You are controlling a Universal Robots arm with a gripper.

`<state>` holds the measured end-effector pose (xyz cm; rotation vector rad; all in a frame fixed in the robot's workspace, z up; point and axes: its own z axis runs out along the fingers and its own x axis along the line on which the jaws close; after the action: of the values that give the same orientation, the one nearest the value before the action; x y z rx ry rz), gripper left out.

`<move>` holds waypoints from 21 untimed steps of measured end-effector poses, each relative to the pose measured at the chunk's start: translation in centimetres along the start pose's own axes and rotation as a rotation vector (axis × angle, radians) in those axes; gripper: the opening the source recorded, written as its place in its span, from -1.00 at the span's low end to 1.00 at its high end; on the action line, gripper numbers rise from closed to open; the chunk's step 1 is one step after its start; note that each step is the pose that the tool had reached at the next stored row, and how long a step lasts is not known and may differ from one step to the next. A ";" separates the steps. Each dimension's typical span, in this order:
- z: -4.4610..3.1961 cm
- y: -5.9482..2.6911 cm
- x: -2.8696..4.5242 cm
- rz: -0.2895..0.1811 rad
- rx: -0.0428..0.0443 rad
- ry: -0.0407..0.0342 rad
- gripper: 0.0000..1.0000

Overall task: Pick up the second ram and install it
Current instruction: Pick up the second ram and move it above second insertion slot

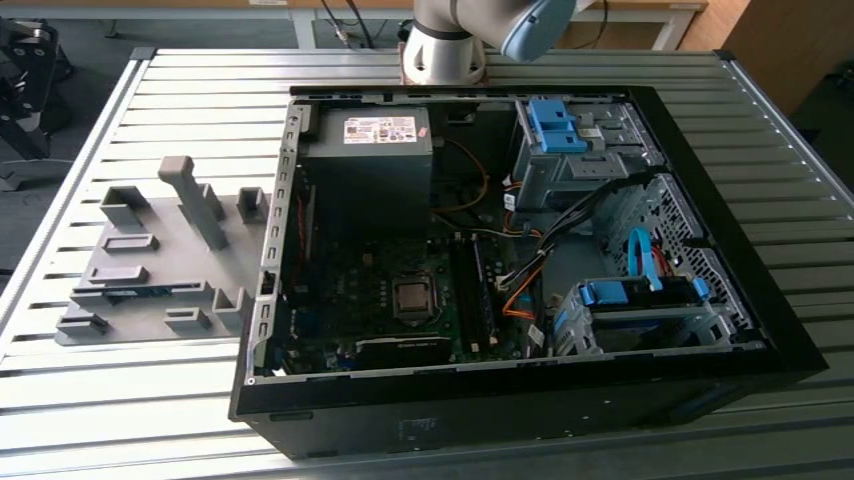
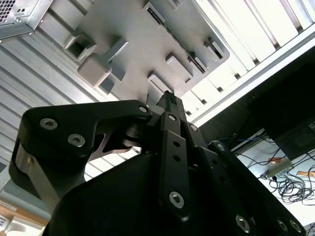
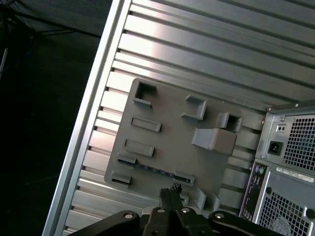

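Gripper [image 3: 170, 191]: hanging well clear above grey holder plate [image 3: 167, 142], fingers pinching fully together, gripping nothing. Second ram [image 3: 153, 170]: standing on its long edge in its slot near plate's edge, untouched, resting off to exterior view's left of open computer case [image 1: 534, 395] on slatted table [image 1: 200, 90].

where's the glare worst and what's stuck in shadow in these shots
Exterior view: glare on the table slats at the exterior view's left, computer case interior dim. Second wrist view: slats blown white past the grey holder plate, gripper a dark mass. First wrist view: bright streaks on the slats, floor nearly black.
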<state>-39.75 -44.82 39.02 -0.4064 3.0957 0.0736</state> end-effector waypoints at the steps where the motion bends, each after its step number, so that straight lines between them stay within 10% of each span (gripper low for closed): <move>1: 0.00 0.00 0.00 0.000 0.0000 -0.0001 -0.79; 12: -0.01 0.01 0.05 -0.057 -0.0013 0.0027 -0.79; 21: 0.05 0.02 0.10 -0.245 -0.0054 0.0110 -0.79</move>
<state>-39.85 -44.82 38.97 -0.7834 3.0285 0.0758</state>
